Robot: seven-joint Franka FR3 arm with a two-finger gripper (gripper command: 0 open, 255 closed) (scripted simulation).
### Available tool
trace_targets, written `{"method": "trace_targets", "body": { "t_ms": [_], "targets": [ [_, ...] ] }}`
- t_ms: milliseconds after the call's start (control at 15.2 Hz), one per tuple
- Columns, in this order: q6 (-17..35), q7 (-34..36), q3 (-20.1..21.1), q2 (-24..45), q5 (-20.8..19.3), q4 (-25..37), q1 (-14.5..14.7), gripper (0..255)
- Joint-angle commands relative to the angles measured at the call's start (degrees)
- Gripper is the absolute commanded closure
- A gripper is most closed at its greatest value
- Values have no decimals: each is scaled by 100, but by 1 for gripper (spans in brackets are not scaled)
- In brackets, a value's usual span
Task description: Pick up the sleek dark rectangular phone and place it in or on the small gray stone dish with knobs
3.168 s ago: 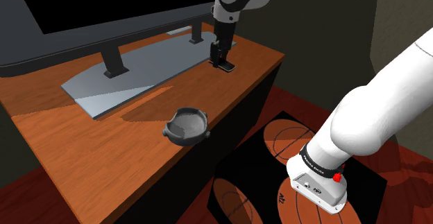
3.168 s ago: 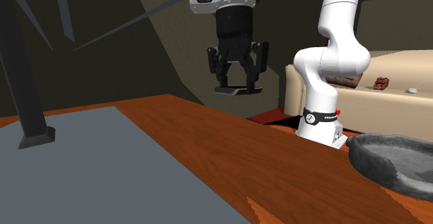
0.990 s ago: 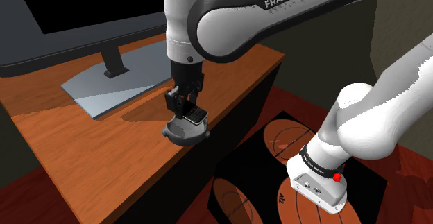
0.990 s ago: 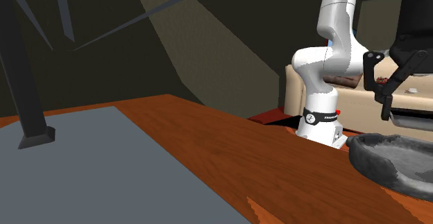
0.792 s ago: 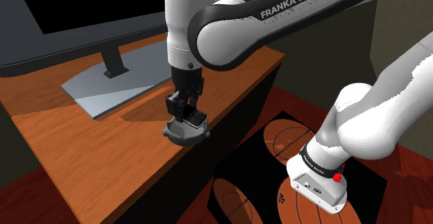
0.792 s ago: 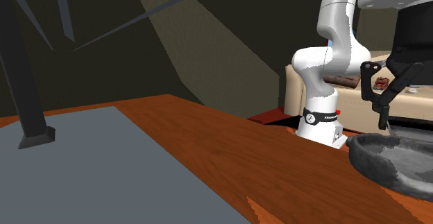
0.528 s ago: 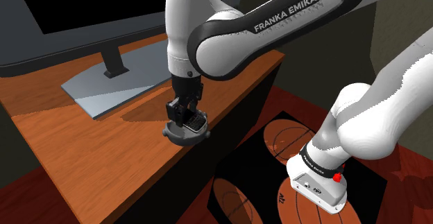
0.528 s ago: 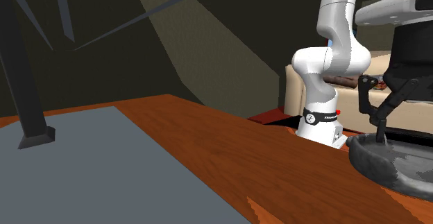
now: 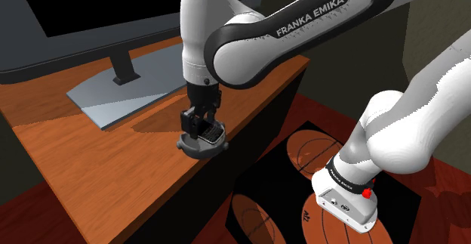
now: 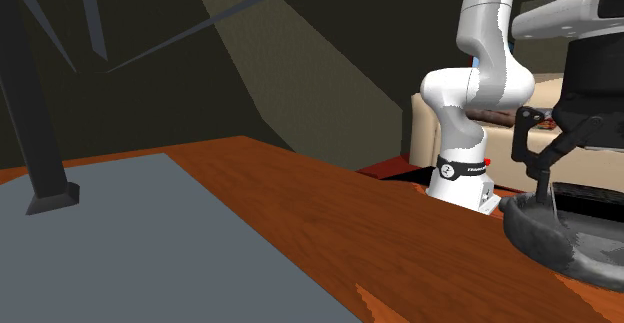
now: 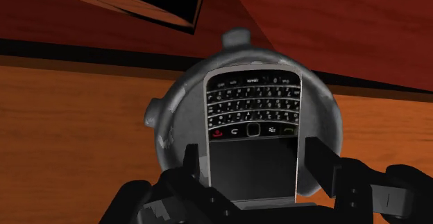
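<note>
One wooden desk [image 9: 98, 159] bears a monitor's grey base [image 9: 143, 72] at the shoulder view's left. Right of it, the gray knobbed dish [image 9: 189, 146] holds the dark keypad phone [image 11: 253, 129], face up. The black gripper [image 9: 202, 131] straddles it, fingers [image 11: 321, 161] parted, just off its sides. Farther right stands the arm's white foot [image 9: 347, 193].

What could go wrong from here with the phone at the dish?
The phone spans nearly the whole dish, its keypad end near the rim, so it may settle tilted and slide out. The dish sits close to the edge of the table; the gripper, low inside it, could nudge it off while withdrawing.
</note>
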Motion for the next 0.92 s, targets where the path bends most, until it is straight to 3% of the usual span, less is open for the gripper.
{"method": "trace_targets", "body": {
  "t_ms": [0, 264, 528, 858],
  "targets": [
    [-1, 0, 0, 0, 0, -1, 0, 0],
    [1, 0, 0, 2, 0, -2, 0, 0],
    [-771, -59, -90, -345, 49, 430, -21, 0],
    [-771, -59, -91, -345, 48, 430, -20, 0]
  ]
}}
